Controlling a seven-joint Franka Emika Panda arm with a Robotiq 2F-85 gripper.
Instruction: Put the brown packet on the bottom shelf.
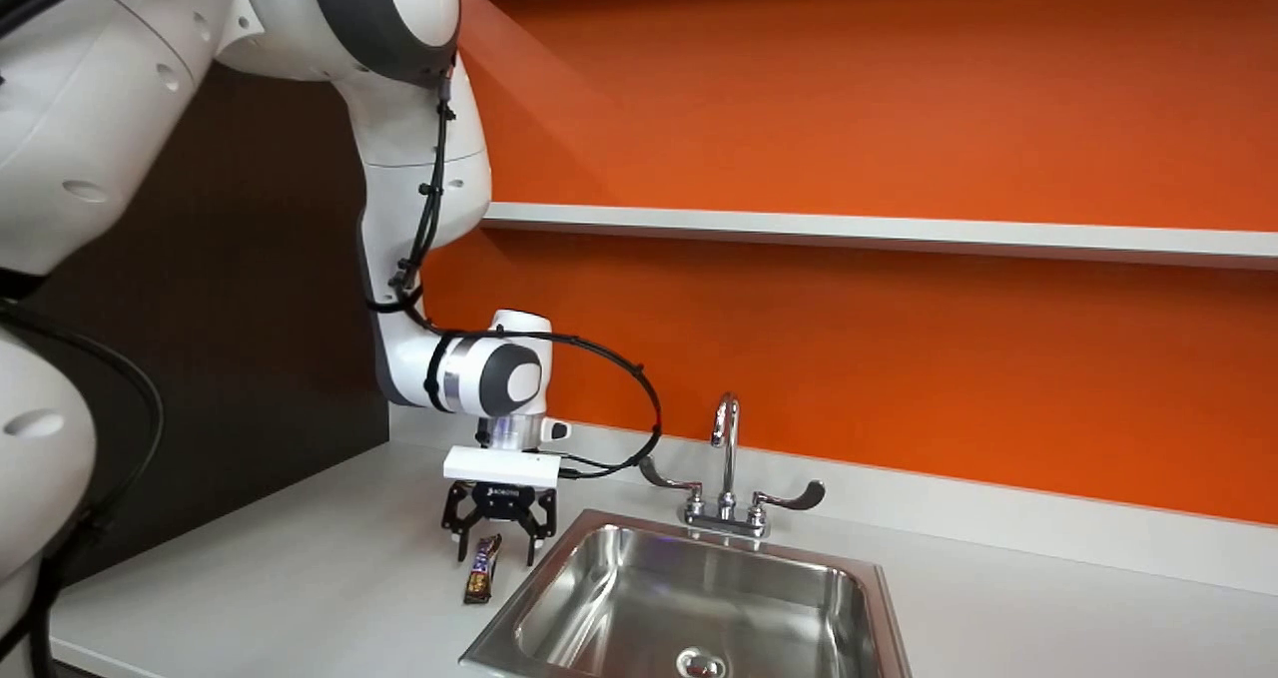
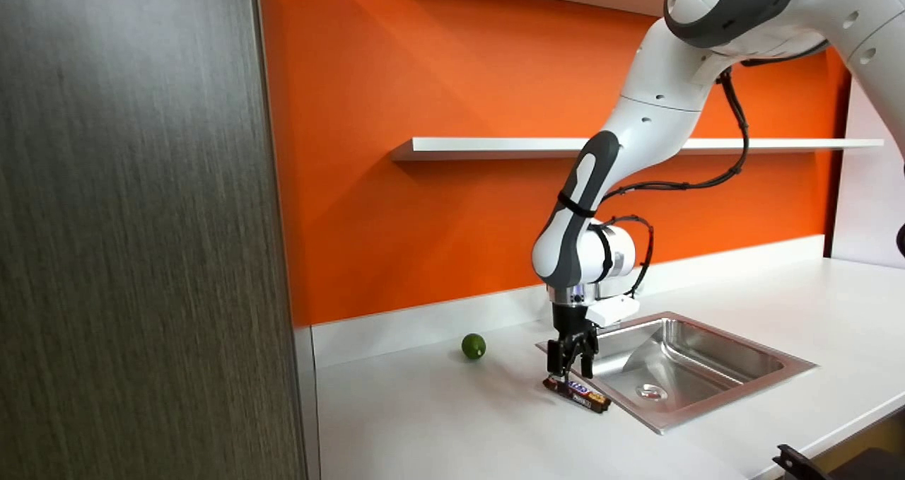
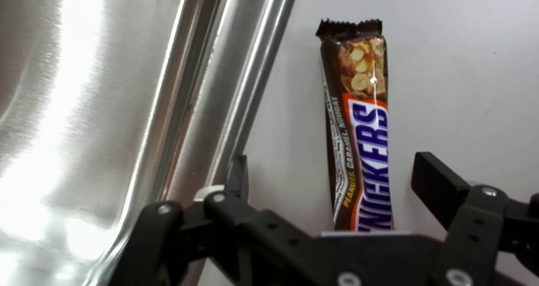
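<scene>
The brown packet, a Snickers bar, lies flat on the countertop beside the sink; it also shows in both exterior views. My gripper is low over one end of the packet and points down, with its fingers apart. In the wrist view the gripper's fingers stand on either side of the packet, with a gap on each side. The packet's near end there is hidden behind the gripper body. The bottom shelf is a light-grey ledge on the orange wall, above the gripper; it also shows in an exterior view.
A steel sink is set in the countertop right beside the gripper. A faucet with two handles stands behind it. A small green fruit rests near the backsplash. A dark panel stands at the side.
</scene>
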